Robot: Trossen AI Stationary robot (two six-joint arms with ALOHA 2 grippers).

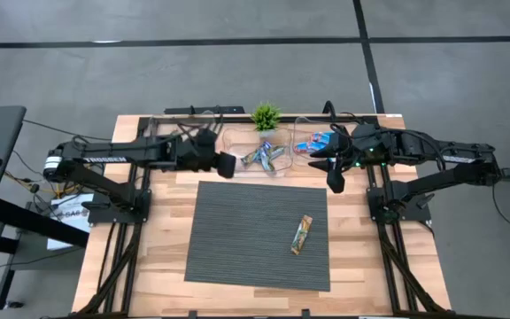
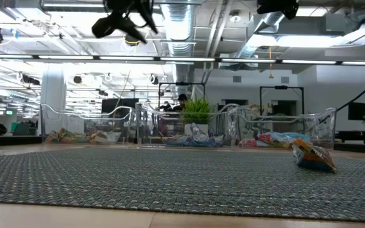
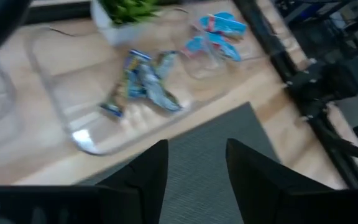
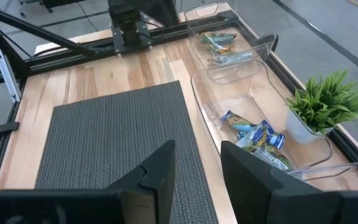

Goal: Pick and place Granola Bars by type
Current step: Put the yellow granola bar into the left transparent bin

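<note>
The wooden tabletop carries a dark ribbed mat across its middle, and three clear bins stand in a row along its far edge. The middle bin holds blue-brown bars, the right bin bright blue ones, and the left bin, seen from the right wrist, tan-green ones. A small potted plant stands behind the middle bin.

Both arms hang high over the far side. The left claw hovers beside the middle bin with its fingers parted and nothing between them. The right claw hovers at the mat's far right corner, likewise parted and empty.

One bar is left unsorted, lying flat on the mat's right half, well apart from the bins and nearest the right claw. Its long axis runs roughly from the near edge toward the far edge, tilted a little rightward at the far end. Its tan-green wrapper suggests it belongs in the left bin.

It looks light and thin, with crinkly, probably slippery foil that may dent under a hard squeeze. The safest hold is likely across the short width at mid-length, fingers turned square to the long axis and lowered close to the mat.
</note>
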